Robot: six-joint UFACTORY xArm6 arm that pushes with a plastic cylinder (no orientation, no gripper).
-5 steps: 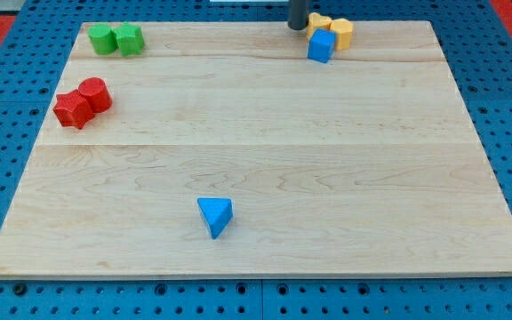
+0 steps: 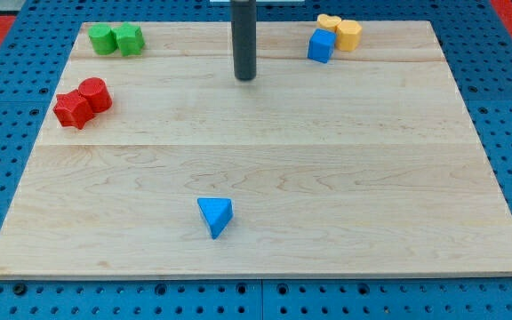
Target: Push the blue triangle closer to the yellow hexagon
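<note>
The blue triangle [image 2: 215, 216] lies near the view's bottom, left of centre, on the wooden board [image 2: 345, 178]. The yellow hexagon [image 2: 349, 35] sits at the view's top right, touching a yellow heart-shaped block [image 2: 329, 22] and a blue cube [image 2: 321, 46]. My tip [image 2: 244, 77] is on the board in the upper middle, well above the blue triangle and left of the blue cube, touching no block.
Two green blocks [image 2: 117, 39] sit together at the view's top left. A red cylinder [image 2: 93, 93] and a red star-like block [image 2: 72, 110] sit at the left edge. A blue pegboard [image 2: 505, 107] surrounds the board.
My tip has moved from beside the yellow blocks at the top toward the view's left and bottom. The yellow blocks have moved slightly right.
</note>
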